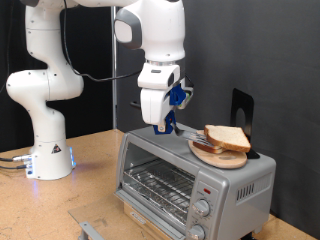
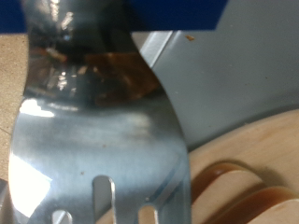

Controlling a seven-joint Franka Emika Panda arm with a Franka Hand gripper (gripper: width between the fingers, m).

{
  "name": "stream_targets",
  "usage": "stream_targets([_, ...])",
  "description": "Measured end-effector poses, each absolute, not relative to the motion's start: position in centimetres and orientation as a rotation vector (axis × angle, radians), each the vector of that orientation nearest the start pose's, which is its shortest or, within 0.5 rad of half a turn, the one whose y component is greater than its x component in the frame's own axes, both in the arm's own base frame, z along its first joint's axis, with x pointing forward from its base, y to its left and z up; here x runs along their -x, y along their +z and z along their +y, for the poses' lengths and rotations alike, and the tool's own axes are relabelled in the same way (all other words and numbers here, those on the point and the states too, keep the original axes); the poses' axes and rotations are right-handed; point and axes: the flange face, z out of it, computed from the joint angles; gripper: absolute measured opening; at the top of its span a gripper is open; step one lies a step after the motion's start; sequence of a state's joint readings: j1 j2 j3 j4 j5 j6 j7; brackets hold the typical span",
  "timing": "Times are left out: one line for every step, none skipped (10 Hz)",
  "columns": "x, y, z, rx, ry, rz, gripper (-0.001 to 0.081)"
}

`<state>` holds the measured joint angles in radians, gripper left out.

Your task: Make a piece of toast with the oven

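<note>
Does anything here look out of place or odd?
Yes: the round wooden board with pale bread slices sits on top of the silver toaster oven. The gripper holds a slotted metal spatula over the edge of the board.

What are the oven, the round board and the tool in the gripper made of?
Oven: looks like brushed silver sheet metal, dull sheen, wire rack inside. Board: pale wood, matte, in both views. Spatula: polished metal, mirror reflections, slotted blade. It sits at the gripper.
</note>
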<state>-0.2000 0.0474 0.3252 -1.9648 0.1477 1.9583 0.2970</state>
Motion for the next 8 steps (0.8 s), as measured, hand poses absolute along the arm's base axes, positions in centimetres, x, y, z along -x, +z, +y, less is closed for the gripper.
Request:
stream_targets([-55.6, 44.5, 8.2, 2.984, 0.127, 0.34, 0.0491])
stream_targets([-55.5, 44.4, 8.7, 2.984, 0.131, 0.338, 0.0491])
stream_targets([-55.5, 44.3, 9.3, 2.984, 0.137, 0.344, 0.0491])
stream_targets([-55.4, 44.2, 9.9, 2.984, 0.142, 0.351, 0.0491])
stream_targets([-55.4, 44.1, 10.4, 2.983, 0.147, 0.358, 0.0491])
stream_targets([-55.5, 44.0, 11.0, 2.982, 0.152, 0.369, 0.0491])
stream_targets([-55.7, 43.8, 11.5, 2.981, 0.159, 0.379, 0.0491])
stream_targets([-56.0, 43.4, 11.9, 2.979, 0.167, 0.388, 0.0491])
